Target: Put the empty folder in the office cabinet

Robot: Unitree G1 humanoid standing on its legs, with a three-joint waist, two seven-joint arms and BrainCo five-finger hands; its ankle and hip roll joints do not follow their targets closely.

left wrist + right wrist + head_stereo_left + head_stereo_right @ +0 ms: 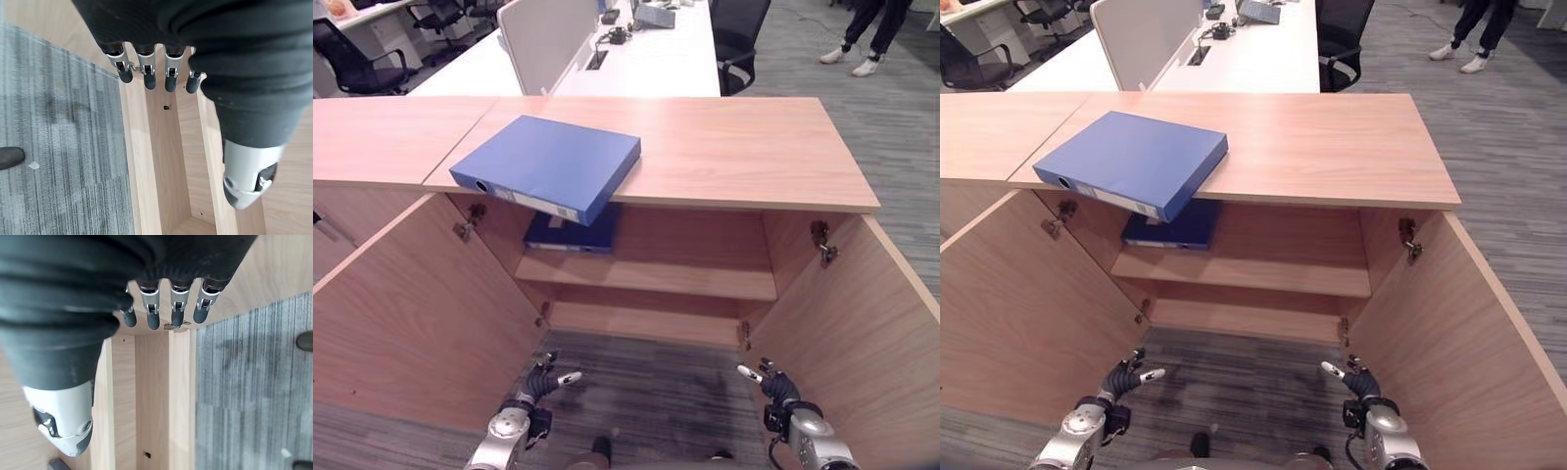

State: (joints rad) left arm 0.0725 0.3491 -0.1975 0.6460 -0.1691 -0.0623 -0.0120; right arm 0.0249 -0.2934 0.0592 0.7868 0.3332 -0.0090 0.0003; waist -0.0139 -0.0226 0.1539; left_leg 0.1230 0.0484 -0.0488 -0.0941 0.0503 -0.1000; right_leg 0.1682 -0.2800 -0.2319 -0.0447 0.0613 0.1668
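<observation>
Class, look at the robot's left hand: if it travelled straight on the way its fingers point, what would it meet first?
Probably the lower wooden shelf of the open cabinet: the left hand hangs low, open fingers aimed into the cabinet. Depth is unclear, so it might meet the left door beside it first.

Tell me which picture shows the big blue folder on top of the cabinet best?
The left eye view shows the blue folder best: its whole cover and spine show, one corner overhanging the cabinet top. The right eye view shows nearly the same, slightly shifted. The wrist views show cabinet wood and carpet past the fingers instead.
</observation>
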